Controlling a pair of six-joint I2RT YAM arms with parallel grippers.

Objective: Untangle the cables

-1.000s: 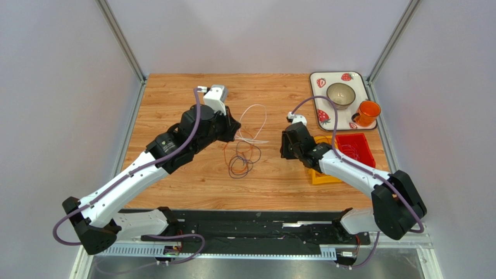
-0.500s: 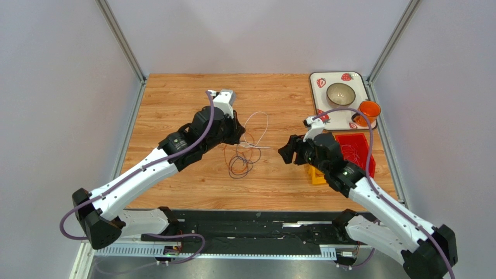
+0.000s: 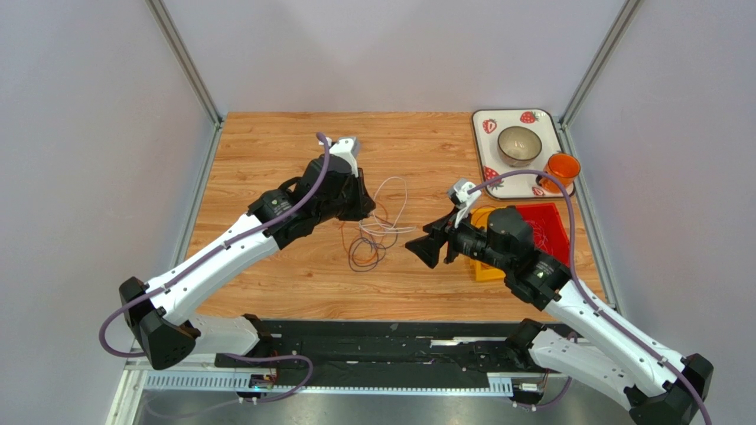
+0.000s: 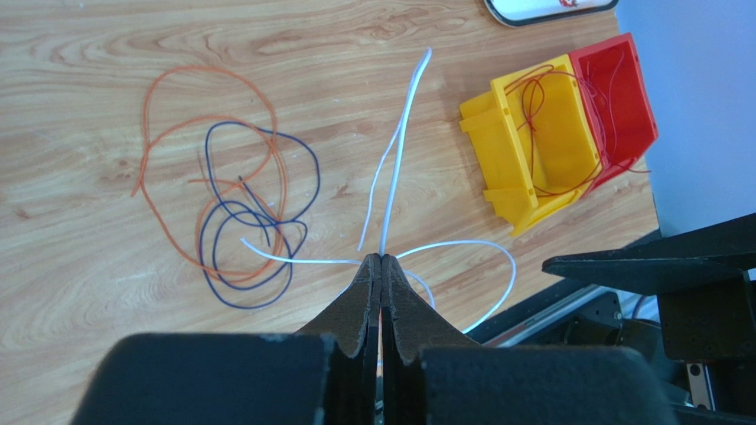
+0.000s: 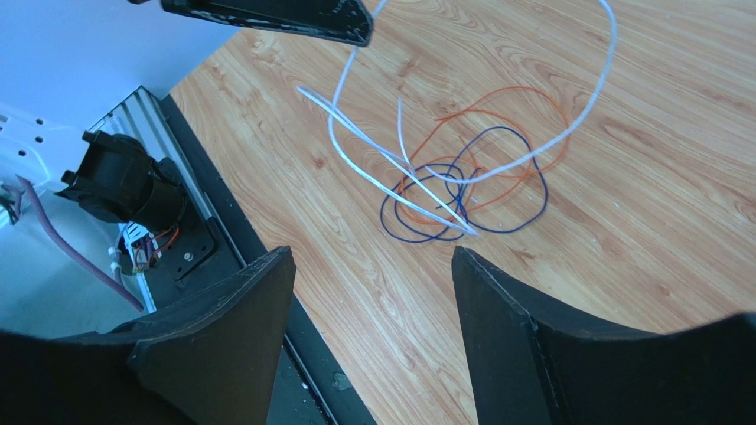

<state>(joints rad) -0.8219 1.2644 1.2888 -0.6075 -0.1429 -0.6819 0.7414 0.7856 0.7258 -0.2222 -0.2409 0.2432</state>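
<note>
My left gripper (image 3: 366, 211) is shut on the whitish cable (image 4: 401, 150), which runs out both ways from its closed tips (image 4: 381, 257). The same whitish cable (image 3: 387, 227) loops over the wood. Left of it lie an orange cable (image 4: 204, 70) and a dark purple-black cable (image 4: 316, 168), looped through each other and crossed by one white end. A red cable (image 4: 550, 97) lies across the yellow bin (image 4: 523, 150) and the red bin (image 4: 621, 97). My right gripper (image 3: 419, 250) hangs open and empty above the wood, right of the tangle (image 5: 502, 129).
A strawberry-print tray (image 3: 484, 124) at the back right carries a bowl (image 3: 520, 143) and an orange cup (image 3: 559, 170). The yellow bin (image 3: 484, 268) and red bin (image 3: 546, 226) sit under the right arm. The table's near edge and black rail (image 5: 213, 230) lie some way from the right gripper.
The right arm has swung from beside the bins toward the tangle, and its jaws have opened. The left gripper has shifted slightly right, still pinching the whitish cable.
</note>
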